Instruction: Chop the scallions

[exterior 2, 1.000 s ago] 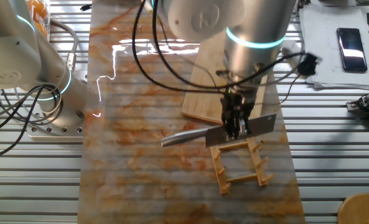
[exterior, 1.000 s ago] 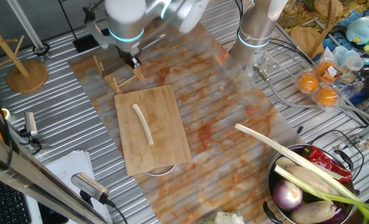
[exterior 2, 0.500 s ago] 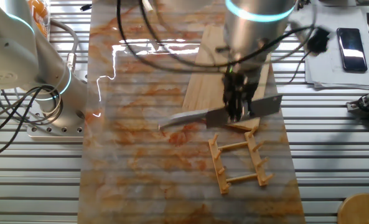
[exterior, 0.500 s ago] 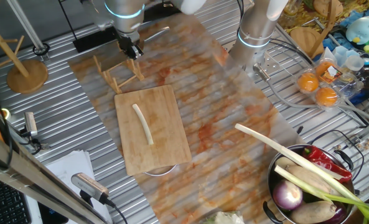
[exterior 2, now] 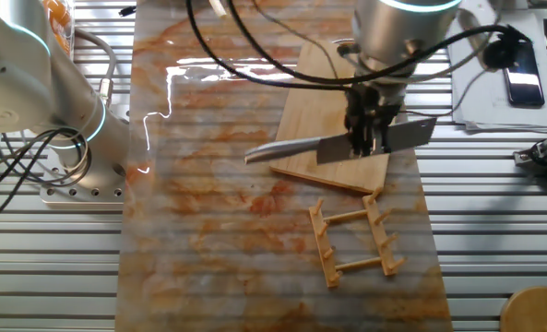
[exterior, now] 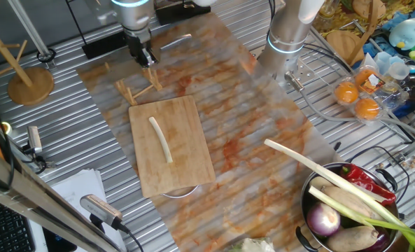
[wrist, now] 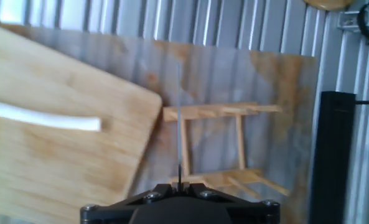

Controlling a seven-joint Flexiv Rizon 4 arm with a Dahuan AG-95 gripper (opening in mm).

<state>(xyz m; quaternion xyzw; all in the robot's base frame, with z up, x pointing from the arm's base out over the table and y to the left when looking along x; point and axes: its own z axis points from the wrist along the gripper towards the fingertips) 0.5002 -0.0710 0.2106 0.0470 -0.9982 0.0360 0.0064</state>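
The scallion (exterior: pixel 160 138) is a thin cream-white stalk lying on the wooden cutting board (exterior: pixel 186 168); its end also shows in the hand view (wrist: pixel 44 117). My gripper (exterior 2: pixel 366 140) is shut on a knife (exterior 2: pixel 398 138), held edge down in the air above the board's edge (exterior 2: pixel 333 171) and the wooden rack (exterior 2: pixel 356 242). In the hand view the blade (wrist: pixel 180 140) shows edge-on as a thin line over the rack (wrist: pixel 218 112), right of the board (wrist: pixel 60 162). In one fixed view the gripper (exterior: pixel 143 56) hangs behind the rack (exterior: pixel 134 85), and the knife's handle (exterior: pixel 176 40) sticks out.
A second arm's base (exterior: pixel 287 35) stands at the mat's far side. A metal bowl (exterior: pixel 306 203) holds a purple onion (exterior: pixel 324 221), red chilli and a long green-leaved stalk (exterior: pixel 319 171). A wooden stand (exterior: pixel 29 85) and a black box (wrist: pixel 333 155) flank the rack.
The gripper has lifted the knife up off the wooden rack and carried it toward the cutting board's edge. The scallion has not moved.
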